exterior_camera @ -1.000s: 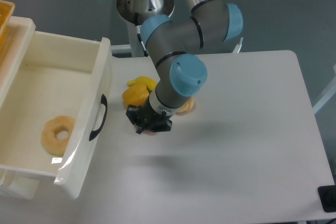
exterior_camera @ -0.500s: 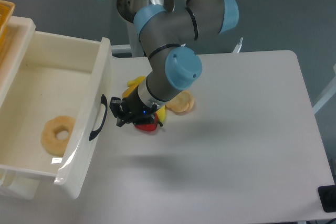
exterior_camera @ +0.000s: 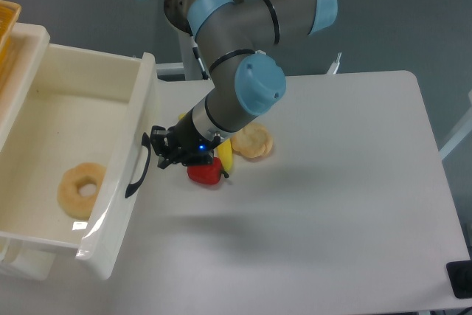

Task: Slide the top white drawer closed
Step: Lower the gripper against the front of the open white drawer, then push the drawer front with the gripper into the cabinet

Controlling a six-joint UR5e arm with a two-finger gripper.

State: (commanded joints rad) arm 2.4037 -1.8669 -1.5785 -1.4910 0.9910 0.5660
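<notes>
Standing open at the left, the top white drawer [exterior_camera: 81,119] held a ring-shaped pastry [exterior_camera: 80,189]. The gripper [exterior_camera: 161,150] sat just beside its black handle [exterior_camera: 138,165]; I couldn't tell its fingers' spacing. Fruits [exterior_camera: 206,172] lay partly hidden beneath the arm.

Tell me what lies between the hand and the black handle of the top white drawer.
Nothing: in the camera view the hand is right beside the black handle of the top white drawer, with no object between.
</notes>
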